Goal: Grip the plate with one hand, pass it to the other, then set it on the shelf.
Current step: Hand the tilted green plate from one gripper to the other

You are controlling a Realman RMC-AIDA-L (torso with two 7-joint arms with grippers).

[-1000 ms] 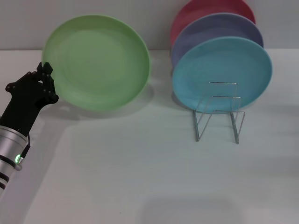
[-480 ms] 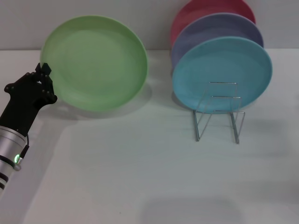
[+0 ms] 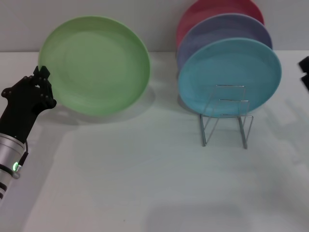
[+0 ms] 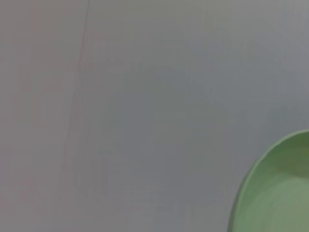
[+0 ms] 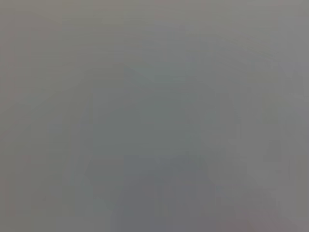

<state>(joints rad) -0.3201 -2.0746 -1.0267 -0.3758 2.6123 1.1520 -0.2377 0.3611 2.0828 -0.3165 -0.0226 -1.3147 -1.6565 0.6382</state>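
Note:
The light green plate [image 3: 94,65] is held up off the white table, tilted towards me, at the back left in the head view. My left gripper [image 3: 42,75] is shut on its left rim, with the black wrist below it. A part of the plate's rim shows in the left wrist view [image 4: 277,193]. The silver wire shelf [image 3: 227,118] stands at the right on the table. Dark parts of my right gripper [image 3: 305,72] show at the right edge of the head view, to the right of the shelf. The right wrist view shows only a grey surface.
A turquoise plate [image 3: 229,75] leans upright at the shelf, with a lavender plate [image 3: 217,31] and a red plate [image 3: 203,12] behind it. The white table [image 3: 145,169] stretches in front, and a grey wall stands behind.
My left gripper has carried the green plate a little to the left. Dark parts of my right gripper have come into view at the right edge.

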